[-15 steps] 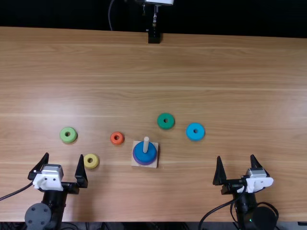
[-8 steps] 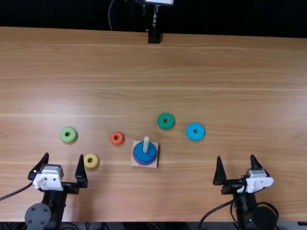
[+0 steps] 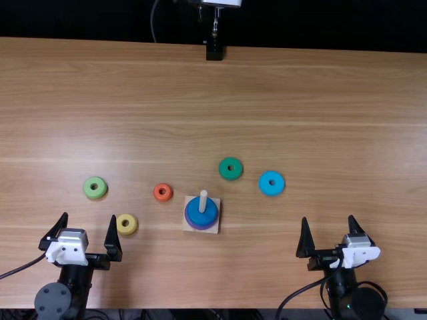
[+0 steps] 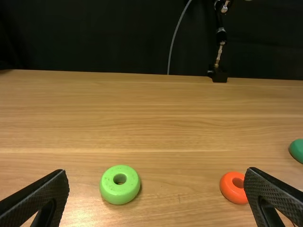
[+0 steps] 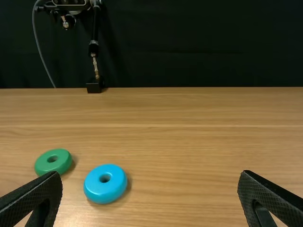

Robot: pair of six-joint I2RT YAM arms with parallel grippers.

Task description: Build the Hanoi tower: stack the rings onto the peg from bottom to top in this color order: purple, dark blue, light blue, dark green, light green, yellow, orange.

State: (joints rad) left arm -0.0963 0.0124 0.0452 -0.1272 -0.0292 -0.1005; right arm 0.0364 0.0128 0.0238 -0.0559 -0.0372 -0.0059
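Top view: near the middle of the table (image 3: 320, 100), between left gripper (image 3: 89, 215) and right gripper (image 3: 328, 218), a pale base (image 3: 187, 227); rising from it, the peg (image 3: 203, 201), its upper part bare; low on the peg, purple ring (image 3: 201, 228) at the bottom, dark blue ring (image 3: 193, 211) directly above, with a rim of purple round the edge.

Loose on the table, all flat, hole upward: to the right of the base and slightly farther out, light blue ring (image 3: 265, 185); farther out again, between base and light blue ring, nearer the latter, dark green ring (image 3: 224, 169); to the left of the base and slightly beyond, orange ring (image 3: 157, 195); at far left, beyond left gripper, light green ring (image 3: 100, 191); just beside the right-hand finger of left gripper, on its outer side, yellow ring (image 3: 132, 227); contact there, cannot tell.

Left wrist view: fingers of left gripper (image 4: 155, 170) spread wide apart, black ribbed pads facing; out past the fingertips, light green ring; partly behind one finger, orange ring; cut by the picture's edge, dark green ring.

Right wrist view: fingers of right gripper (image 5: 149, 172) likewise wide apart; farther out on the wood, light blue ring and dark green ring, near each other, not touching.

At the table's far edge, in top view, a small black block (image 3: 214, 51).
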